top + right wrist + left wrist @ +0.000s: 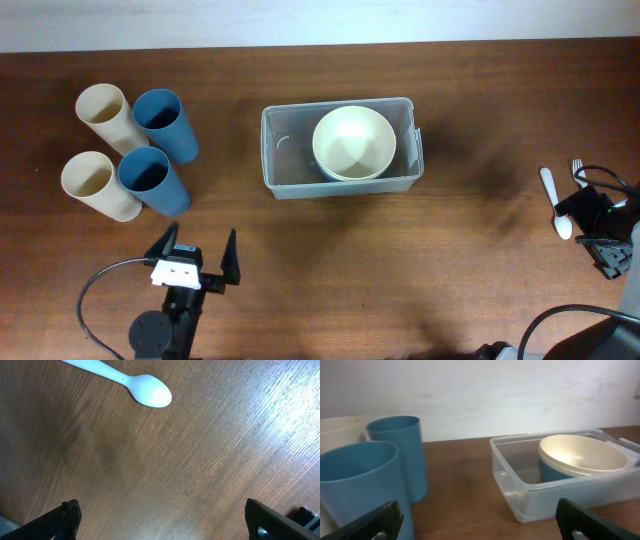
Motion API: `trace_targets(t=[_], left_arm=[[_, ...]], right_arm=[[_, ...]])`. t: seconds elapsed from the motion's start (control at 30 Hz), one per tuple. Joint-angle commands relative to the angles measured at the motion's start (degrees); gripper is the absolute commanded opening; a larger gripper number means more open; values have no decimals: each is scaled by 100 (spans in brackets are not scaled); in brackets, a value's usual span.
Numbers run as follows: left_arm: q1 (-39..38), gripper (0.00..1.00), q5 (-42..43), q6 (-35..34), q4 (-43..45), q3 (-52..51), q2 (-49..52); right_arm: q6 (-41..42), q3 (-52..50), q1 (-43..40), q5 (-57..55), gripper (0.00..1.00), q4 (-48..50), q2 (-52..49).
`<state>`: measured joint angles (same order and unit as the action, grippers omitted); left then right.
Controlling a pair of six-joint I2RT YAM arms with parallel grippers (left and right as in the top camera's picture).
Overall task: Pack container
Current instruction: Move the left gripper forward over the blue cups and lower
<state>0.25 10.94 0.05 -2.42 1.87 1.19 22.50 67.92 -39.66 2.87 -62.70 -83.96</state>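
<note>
Spread wide and empty, the left fingers point(372, 522) hover toward the robot's side of the container point(290, 180), and the right fingers point(62, 521) well to its right, by a white spoon point(145, 390). The clear container, mid-tabletop point(450, 260), holds a cream bowl point(353, 142); four cups point(150, 175) stand to its left.

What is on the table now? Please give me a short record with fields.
bin: clear container, centre of the table
inside it: cream bowl, right end, apparently on a blue bowl
cups: two cream cups, two blue cups, upright, left of the container
cutlery: white spoon, far right, outside the container
left arm: left tool open, empty, near the cups
right arm: right tool open, empty, over the table near the spoon
</note>
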Motion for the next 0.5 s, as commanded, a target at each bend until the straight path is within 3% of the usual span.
trace_targets(t=[0.0,0.13,0.27,0.37,0.47], left_arm=[[31,99,321,94,-76,815,341],[28,100,328,426,-1049,2271,1467],[28,100,1097,1475,-2439,3991,2944],[28,100,1484,1484,-2804,4695,3665],[28,100,1134,1419,-2868,5080,4124]], right_arm=[[50,0,-13,31,99,17,7],[50,0,-13,31,99,17,7],[50,0,-13,31,99,17,7],[50,0,-13,31,99,17,7],[50,0,-13,31,99,17,7]])
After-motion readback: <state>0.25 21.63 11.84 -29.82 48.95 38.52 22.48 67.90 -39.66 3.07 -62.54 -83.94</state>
